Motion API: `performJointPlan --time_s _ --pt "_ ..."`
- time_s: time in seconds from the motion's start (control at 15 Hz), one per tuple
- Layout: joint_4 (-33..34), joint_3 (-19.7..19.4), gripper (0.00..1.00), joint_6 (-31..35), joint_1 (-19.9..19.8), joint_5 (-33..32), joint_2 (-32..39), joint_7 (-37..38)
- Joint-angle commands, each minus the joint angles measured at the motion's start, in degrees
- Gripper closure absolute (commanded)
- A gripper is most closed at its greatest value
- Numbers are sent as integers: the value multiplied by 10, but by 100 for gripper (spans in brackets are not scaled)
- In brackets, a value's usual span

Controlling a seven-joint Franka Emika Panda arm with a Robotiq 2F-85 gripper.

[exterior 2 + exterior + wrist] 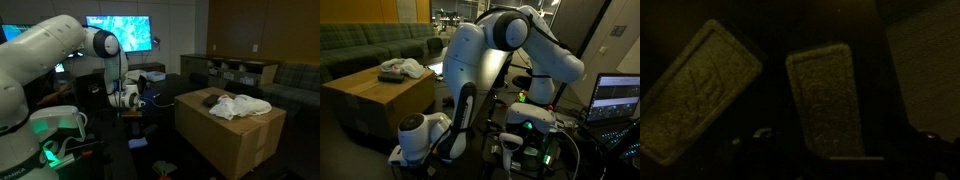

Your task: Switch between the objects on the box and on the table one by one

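Note:
A cardboard box shows in both exterior views (380, 95) (225, 130). On it lie a crumpled white cloth (408, 67) (243, 105) and a darker flat object (390, 74) (208, 99). My gripper (130, 98) hangs low beside the box, away from its top, over a dark table surface. The wrist view is very dark. It shows two flat rectangular textured pads below, one tilted on the left (700, 90) and one in the middle (825, 100). The fingers are faint in the dark, but they are open.
A green sofa (370, 45) stands behind the box. A laptop (617, 98) and lit screens (118, 30) are near the robot's base. Another sofa and shelves (240, 70) stand beyond the box. The floor around is dark, with small items on it (138, 144).

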Motion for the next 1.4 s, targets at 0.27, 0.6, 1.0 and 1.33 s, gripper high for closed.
performJointPlan --time_s 0.27,0.6,1.0,1.33 --pt "22 15 0 -9 -15 6 20 -18" --pt "21 16 30 -10 -16 6 18 -18" --pt "21 16 67 -15 -15 4 12 -18" --pt "10 13 67 -49 -11 5 -11 -13"
